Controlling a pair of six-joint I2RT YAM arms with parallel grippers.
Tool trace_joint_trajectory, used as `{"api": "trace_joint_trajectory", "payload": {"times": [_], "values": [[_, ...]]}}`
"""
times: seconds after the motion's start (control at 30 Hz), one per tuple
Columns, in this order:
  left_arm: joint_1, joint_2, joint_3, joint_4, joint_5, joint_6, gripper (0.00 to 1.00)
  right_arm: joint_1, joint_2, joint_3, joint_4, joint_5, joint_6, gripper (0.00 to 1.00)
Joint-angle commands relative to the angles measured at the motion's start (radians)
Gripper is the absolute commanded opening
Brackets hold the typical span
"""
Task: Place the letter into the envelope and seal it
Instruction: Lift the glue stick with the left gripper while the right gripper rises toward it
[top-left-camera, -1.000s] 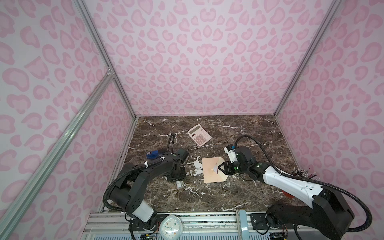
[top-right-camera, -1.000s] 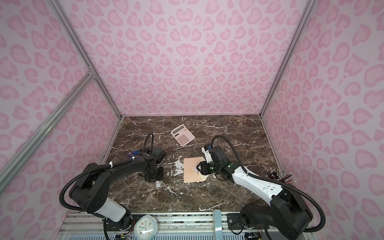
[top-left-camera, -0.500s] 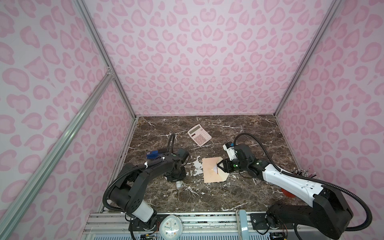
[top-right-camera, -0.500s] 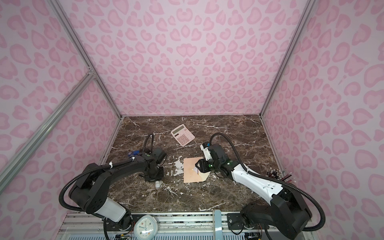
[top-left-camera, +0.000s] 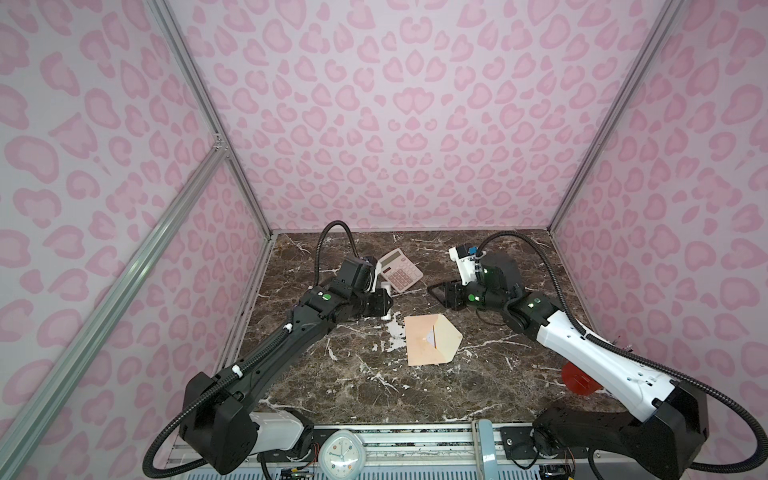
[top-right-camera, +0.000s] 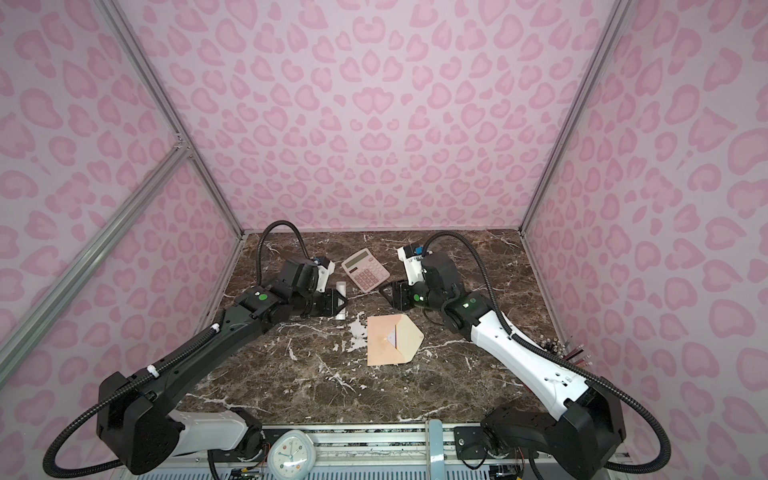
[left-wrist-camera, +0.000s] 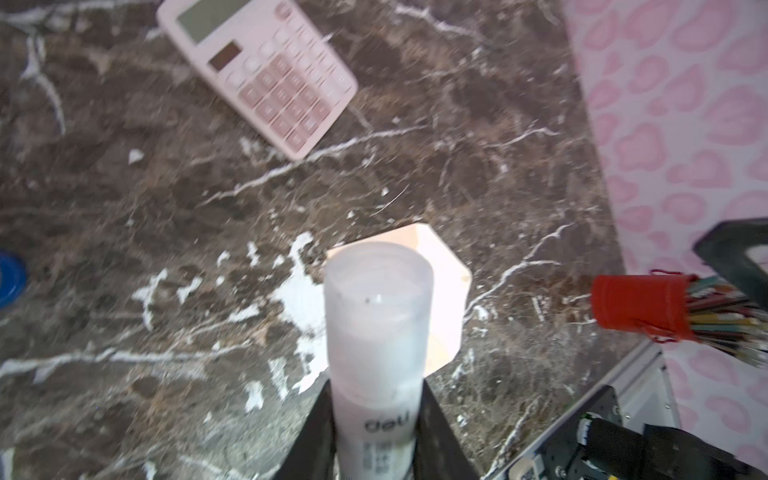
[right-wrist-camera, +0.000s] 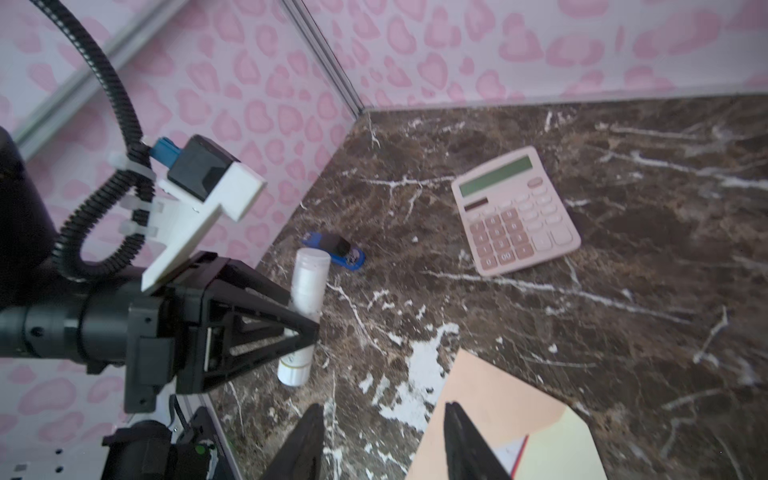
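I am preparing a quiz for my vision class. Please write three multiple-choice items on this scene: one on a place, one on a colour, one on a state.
1. Where is the calculator relative to the envelope?
A. farther back on the table
B. on top of it
C. nearer the front edge

2. What colour is the pencil cup?
A. blue
B. red
C. green

3. How is the envelope's flap?
A. sealed shut
B. torn off
C. open, folded outward

Key: 1 A, in both top views the calculator lies beyond the envelope; 2 B, the cup shows red in the left wrist view; 3 C, the pale pointed flap lies spread out beside the envelope's body.
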Motion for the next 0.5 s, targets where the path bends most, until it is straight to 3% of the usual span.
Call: {"api": "trace_joint_trajectory", "payload": {"times": [0.0, 0.47], "values": [[-0.002, -0.011, 0.038, 0.118, 0.086, 0.064, 0.24, -0.004, 0.031, 0.099, -0.01, -0.002, 0.045, 0.5], [-0.021, -0.026, 0.029, 0.322, 0.145, 0.134, 0.22, -0.012, 0.173, 0.414, -0.205, -0.074, 0.085, 0.53]]}}
